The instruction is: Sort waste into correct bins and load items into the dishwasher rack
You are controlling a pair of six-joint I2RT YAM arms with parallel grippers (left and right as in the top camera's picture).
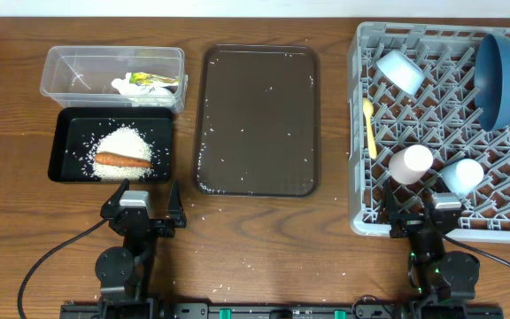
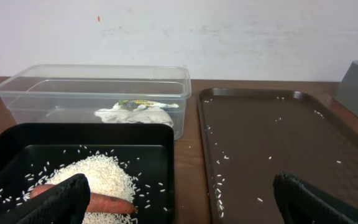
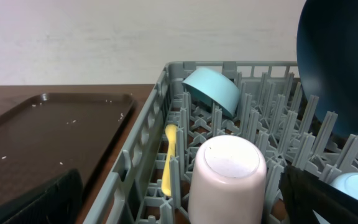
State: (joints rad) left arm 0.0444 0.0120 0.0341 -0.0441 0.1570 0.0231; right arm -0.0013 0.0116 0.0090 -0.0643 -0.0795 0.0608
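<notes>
We see grainy rice (image 1: 124, 142) heaped in the shallow black tray (image 1: 66, 140). Our left fingers (image 2: 55, 204) and right fingers (image 3: 331, 202) gape wide, empty.

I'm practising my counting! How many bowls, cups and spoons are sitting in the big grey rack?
Bowls: 2 (dark blue bowl, light blue bowl)
Cups: 2 (pink cup, light blue cup)
Spoons: 1 (yellow spoon)
Total in the grey rack: 5
</notes>
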